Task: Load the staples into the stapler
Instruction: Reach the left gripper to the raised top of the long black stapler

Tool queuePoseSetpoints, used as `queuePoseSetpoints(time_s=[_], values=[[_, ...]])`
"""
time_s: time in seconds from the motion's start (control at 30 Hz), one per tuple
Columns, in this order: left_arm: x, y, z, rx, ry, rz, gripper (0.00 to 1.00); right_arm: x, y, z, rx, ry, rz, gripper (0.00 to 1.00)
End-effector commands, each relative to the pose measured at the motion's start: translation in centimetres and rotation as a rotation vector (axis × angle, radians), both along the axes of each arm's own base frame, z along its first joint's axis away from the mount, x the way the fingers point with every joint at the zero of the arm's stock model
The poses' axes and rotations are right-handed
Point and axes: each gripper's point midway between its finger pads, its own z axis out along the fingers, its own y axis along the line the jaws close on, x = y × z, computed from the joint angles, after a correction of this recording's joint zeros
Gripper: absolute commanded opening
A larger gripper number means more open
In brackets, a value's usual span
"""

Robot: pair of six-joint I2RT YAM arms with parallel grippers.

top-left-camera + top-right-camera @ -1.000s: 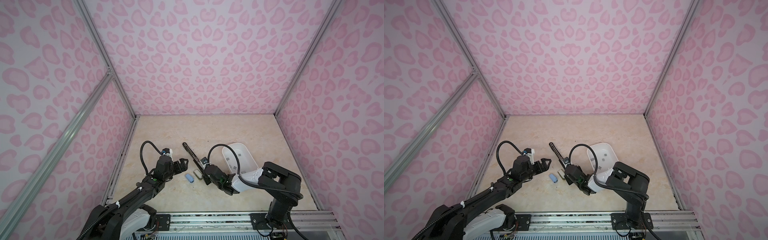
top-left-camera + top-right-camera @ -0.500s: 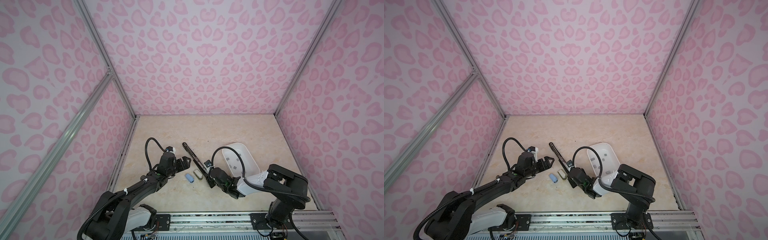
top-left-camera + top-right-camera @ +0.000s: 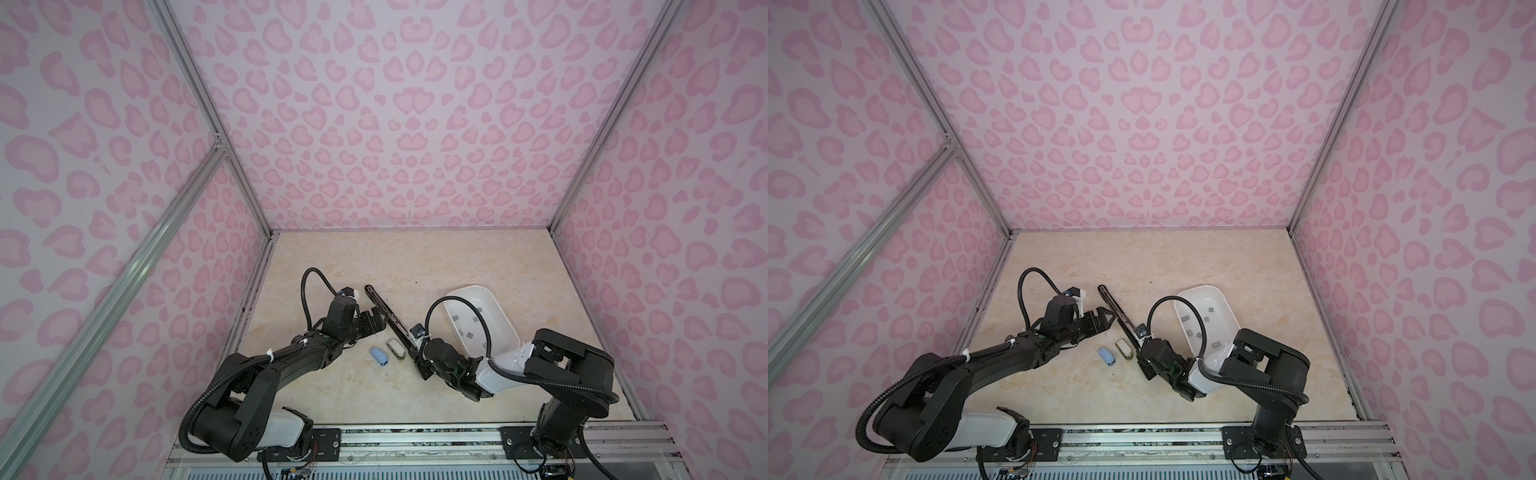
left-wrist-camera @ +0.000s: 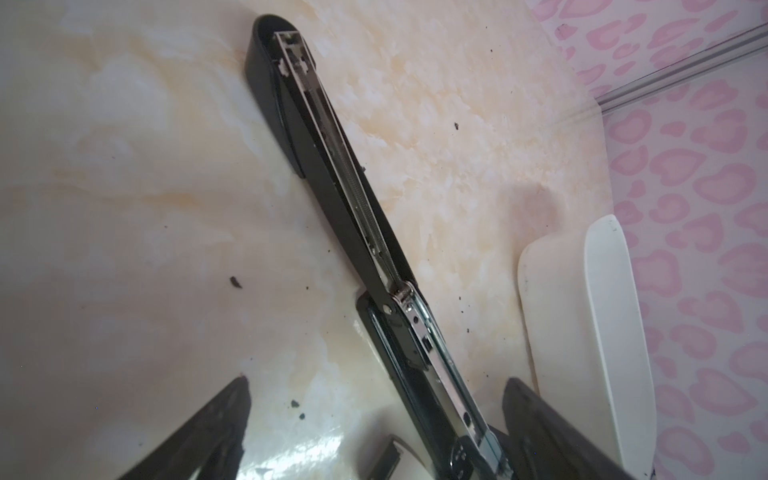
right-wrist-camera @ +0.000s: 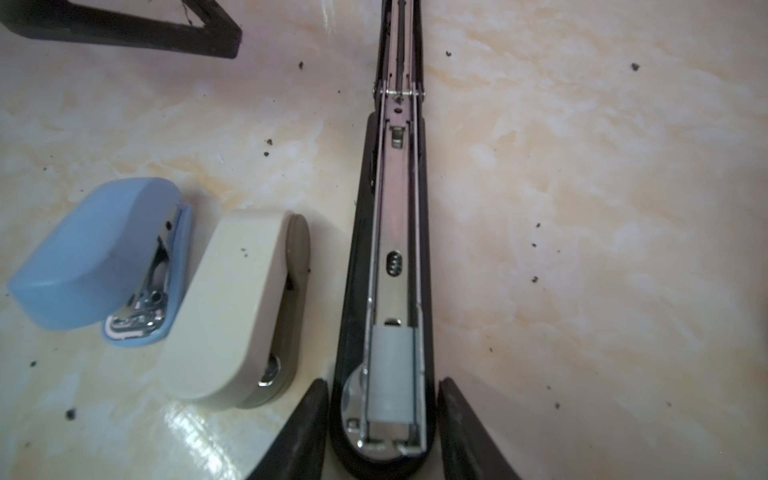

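Stapler open on marbled table; pink-patterned walls.

Three staplers, one tray, several staples

Nothing can be read, no text, label, brand or number, on the black stapler, the blue stapler, the beige stapler or the white tray.
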Motion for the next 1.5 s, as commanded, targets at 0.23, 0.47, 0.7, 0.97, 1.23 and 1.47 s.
queuePoseSetpoints(time_s=[0.23,0.47,0.7,0.97,1.23,1.47], values=[[1.8,-2.2,0.5,-0.082,-0.013,-0.037,0.95,-0.3,-0.1,-1.9,-0.035,0.037,0.019,0.35],[2.8,-3.0,-0.2,-0.101,0.006,-0.044,0.95,-0.3,-0.1,-1.9,-0.018,0.047,0.022,0.31],[5.1,-3.2,-1.8,-0.087,0.025,-0.018,0.95,-0.7,0.1,-1.8,0.003,0.058,0.034,0.29],[8.5,-1.8,-2.0,-0.129,0.017,0.028,0.95,-1.2,-0.2,-1.9,0.024,0.068,0.041,0.29],[11.6,-2.3,-0.8,-0.207,-0.017,-0.006,0.95,-1.3,0.1,-2.0,0.039,0.073,0.050,0.29],[13.1,-2.6,0.2,-0.252,-0.042,-0.026,0.95,-1.4,0.2,-2.1,0.044,0.074,0.055,0.28]])
